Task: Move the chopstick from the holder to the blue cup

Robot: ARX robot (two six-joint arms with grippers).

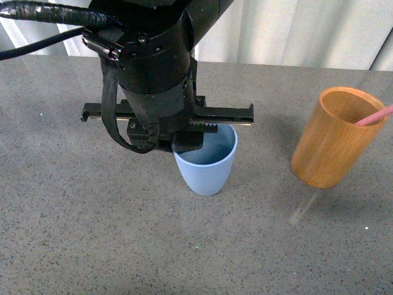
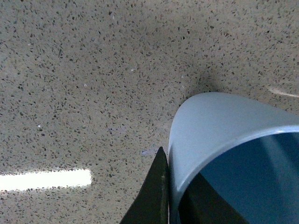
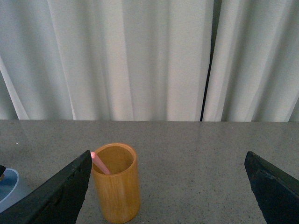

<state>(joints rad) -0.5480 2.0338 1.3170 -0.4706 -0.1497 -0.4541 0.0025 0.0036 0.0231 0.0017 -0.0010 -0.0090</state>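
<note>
The light-blue cup (image 1: 207, 166) stands upright at the middle of the table. My left gripper (image 1: 184, 138) is shut on its near-left rim, one finger (image 2: 152, 198) outside the wall and one inside; the cup fills the lower right of the left wrist view (image 2: 219, 135). The orange-brown wooden holder (image 1: 331, 138) stands to the right with a pink chopstick (image 1: 374, 117) leaning out over its right rim. In the right wrist view my right gripper (image 3: 168, 186) is open and empty, set back from the holder (image 3: 117, 184), whose pink chopstick (image 3: 99, 162) shows at its rim.
The speckled grey table (image 1: 92, 233) runs to a white curtain (image 3: 140, 56) at the far edge. The blue cup's rim shows at the edge of the right wrist view (image 3: 7, 186).
</note>
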